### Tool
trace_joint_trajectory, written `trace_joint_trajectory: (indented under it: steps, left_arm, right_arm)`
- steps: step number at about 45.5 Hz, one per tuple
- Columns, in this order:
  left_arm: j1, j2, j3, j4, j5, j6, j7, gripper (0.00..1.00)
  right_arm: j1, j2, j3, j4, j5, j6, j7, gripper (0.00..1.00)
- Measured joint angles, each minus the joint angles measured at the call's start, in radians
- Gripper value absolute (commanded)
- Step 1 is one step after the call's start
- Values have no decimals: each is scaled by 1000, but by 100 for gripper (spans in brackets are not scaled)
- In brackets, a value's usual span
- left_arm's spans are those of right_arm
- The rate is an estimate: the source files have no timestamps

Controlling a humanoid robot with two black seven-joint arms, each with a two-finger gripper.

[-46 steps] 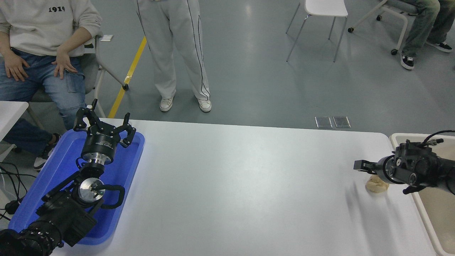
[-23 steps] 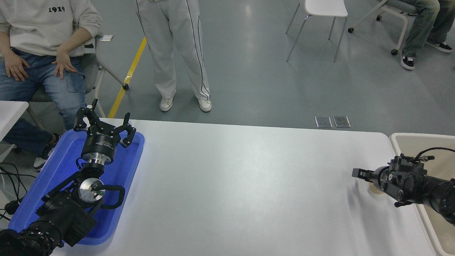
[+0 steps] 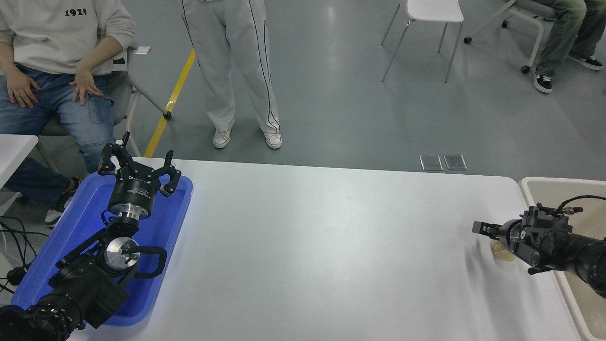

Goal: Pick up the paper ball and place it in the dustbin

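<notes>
The paper ball [image 3: 502,252] is a tan crumpled wad on the white table near its right edge. Most of it is hidden under my right gripper [image 3: 481,228], which reaches in from the right edge and points left, low over the ball. Whether that gripper holds the ball does not show from this side. The dustbin [image 3: 544,181], cream with a pale rounded rim, stands just right of the table, partly behind my right arm. My left gripper [image 3: 138,163] is parked open over the blue tray at the lower left.
A shallow blue tray [image 3: 177,222] lies on the table's left side under my left arm. One person sits at the far left and another stands beyond the table's far edge. A white chair [image 3: 433,12] stands further back.
My right arm dropped from above the paper ball down onto it, hiding most of it. The ball has stayed at about the same spot. The left arm has not moved.
</notes>
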Motion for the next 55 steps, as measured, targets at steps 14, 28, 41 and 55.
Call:
trace_joint_trajectory:
  steps: [14, 28, 41, 55]
  left_arm:
    - [0, 0, 0, 0, 0, 0, 0, 100]
    - [0, 0, 0, 0, 0, 0, 0, 100]
    - [0, 0, 0, 0, 0, 0, 0, 100]
    - [0, 0, 0, 0, 0, 0, 0, 100]
  right_arm:
    - [-11, -2, -4, -2, -6, -1, 0, 93]
    - [-28, 2, -4, 20, 2, 5, -2, 20]
    - [-10, -25, 11, 104, 50, 4, -31, 0]
    - [26, -79, 20, 173, 143, -1, -45, 0]
